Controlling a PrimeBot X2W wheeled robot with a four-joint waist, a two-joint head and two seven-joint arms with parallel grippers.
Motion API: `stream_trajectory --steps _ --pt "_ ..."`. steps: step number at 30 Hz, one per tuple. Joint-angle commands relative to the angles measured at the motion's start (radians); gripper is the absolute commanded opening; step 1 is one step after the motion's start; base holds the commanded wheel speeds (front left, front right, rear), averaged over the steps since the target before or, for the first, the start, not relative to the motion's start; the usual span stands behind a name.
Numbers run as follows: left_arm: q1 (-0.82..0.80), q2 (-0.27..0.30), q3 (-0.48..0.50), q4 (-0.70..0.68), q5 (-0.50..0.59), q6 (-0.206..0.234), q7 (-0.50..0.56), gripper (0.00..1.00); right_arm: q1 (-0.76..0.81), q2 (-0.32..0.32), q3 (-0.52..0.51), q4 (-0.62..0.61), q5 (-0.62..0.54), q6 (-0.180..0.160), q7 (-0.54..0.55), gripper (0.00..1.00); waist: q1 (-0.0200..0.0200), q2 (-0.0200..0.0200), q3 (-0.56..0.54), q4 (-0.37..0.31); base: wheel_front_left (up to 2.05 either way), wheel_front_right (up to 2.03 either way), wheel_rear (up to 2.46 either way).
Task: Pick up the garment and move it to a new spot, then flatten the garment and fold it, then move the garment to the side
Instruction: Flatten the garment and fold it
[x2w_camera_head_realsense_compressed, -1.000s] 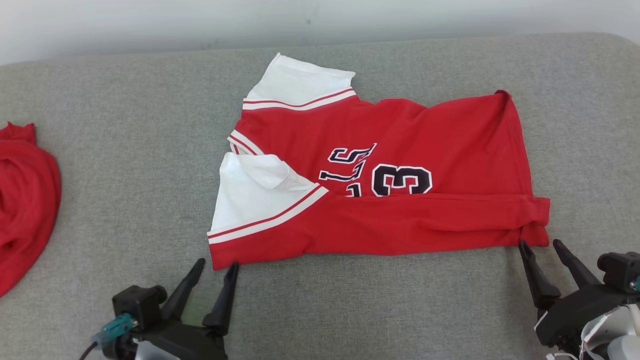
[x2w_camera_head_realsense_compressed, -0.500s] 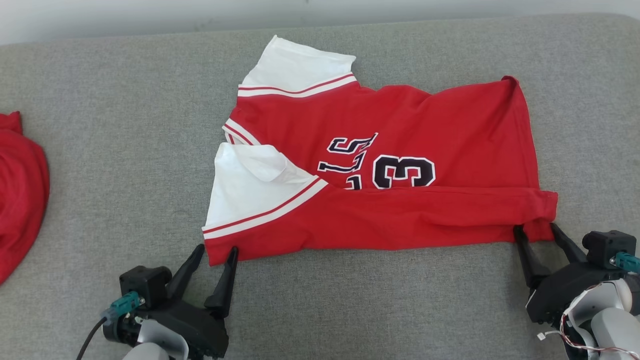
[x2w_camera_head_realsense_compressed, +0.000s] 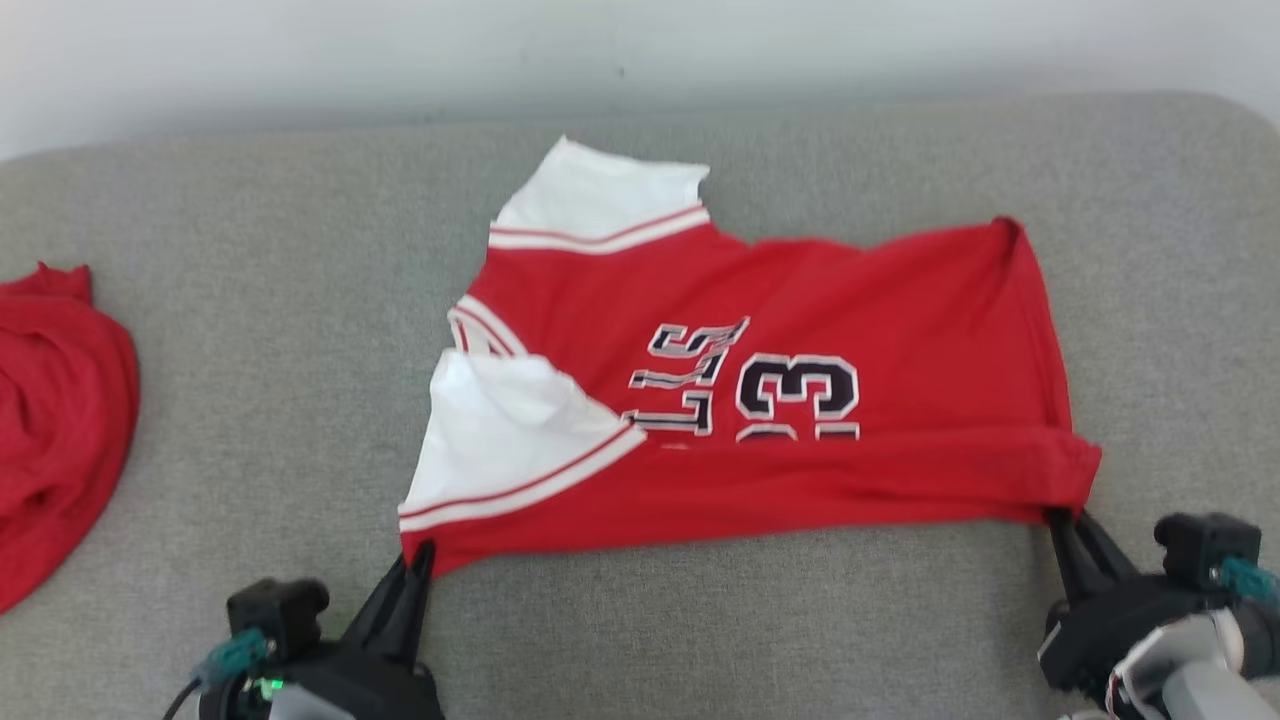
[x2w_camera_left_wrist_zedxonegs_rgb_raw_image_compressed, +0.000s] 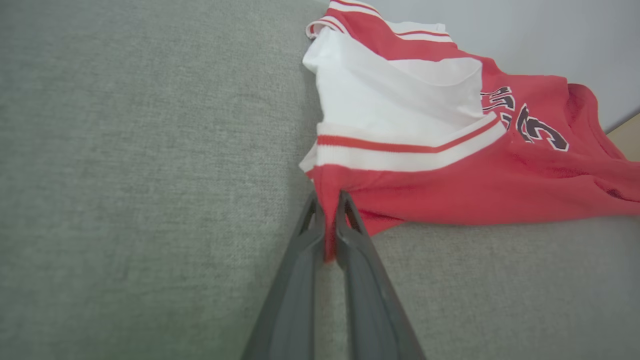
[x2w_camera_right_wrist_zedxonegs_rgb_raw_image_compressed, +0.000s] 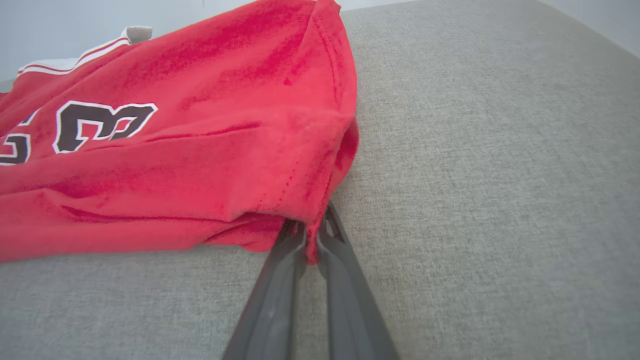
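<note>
A red jersey (x2w_camera_head_realsense_compressed: 850, 300) with white sleeves and a dark number lies partly folded in the middle of the grey table (x2w_camera_head_realsense_compressed: 250, 300), sleeves toward the robot's left. The left gripper (x2w_camera_head_realsense_compressed: 418, 560) is pressed together, pinching the jersey's near left corner just below the white sleeve band, as the left wrist view shows (x2w_camera_left_wrist_zedxonegs_rgb_raw_image_compressed: 327, 200). The right gripper (x2w_camera_head_realsense_compressed: 1065, 520) pinches the near right corner, fingers closed on the red cloth (x2w_camera_right_wrist_zedxonegs_rgb_raw_image_compressed: 312, 220). Another red cloth (x2w_camera_head_realsense_compressed: 50, 420) lies well apart at the table's left edge.
</note>
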Motion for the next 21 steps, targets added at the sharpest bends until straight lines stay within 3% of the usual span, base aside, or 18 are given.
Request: stream_trajectory --steps 1,9,12,13,14,15,21 --pt "0.04 0.012 0.013 -0.014 -0.006 0.005 -0.006 0.0 0.037 -0.014 0.002 -0.009 0.017 -0.002 -0.008 0.0 0.0 -0.0001 -0.063 0.007 0.0 0.0 0.0" --pt "0.257 0.027 0.028 -0.164 -0.019 0.054 -0.005 0.0 0.252 -0.074 -0.031 -0.147 0.088 -0.002 0.028 0.0 0.0 -0.0001 -0.121 0.01 0.0 0.0 0.0" --pt "0.301 0.021 0.027 -0.199 -0.029 0.071 -0.002 0.0 0.308 -0.067 -0.056 -0.19 0.091 -0.002 0.058 0.0 0.0 -0.0001 -0.121 0.007 0.0 0.0 0.0" --pt "0.306 0.021 0.02 -0.205 -0.018 0.076 -0.002 0.35 0.317 -0.064 -0.063 -0.205 0.082 -0.002 0.063 0.34 0.0 -0.0001 -0.121 0.006 0.0 0.0 0.0" --pt "0.307 0.019 0.017 -0.213 -0.008 0.081 -0.002 0.7 0.321 -0.061 -0.069 -0.217 0.07 -0.002 0.066 1.0 0.0 -0.0001 -0.121 0.004 0.0 0.0 0.0" --pt "0.309 0.013 0.016 -0.217 -0.007 0.081 -0.003 1.0 0.322 -0.054 -0.073 -0.231 0.061 -0.002 0.067 1.0 0.0 -0.0001 -0.123 0.002 0.0 0.0 0.0" --pt "0.293 -0.007 0.075 -0.279 0.044 0.099 -0.006 1.0 0.317 -0.018 -0.12 -0.325 0.007 -0.002 0.031 1.0 0.0 -0.0001 -0.144 -0.004 0.0 0.0 0.0"
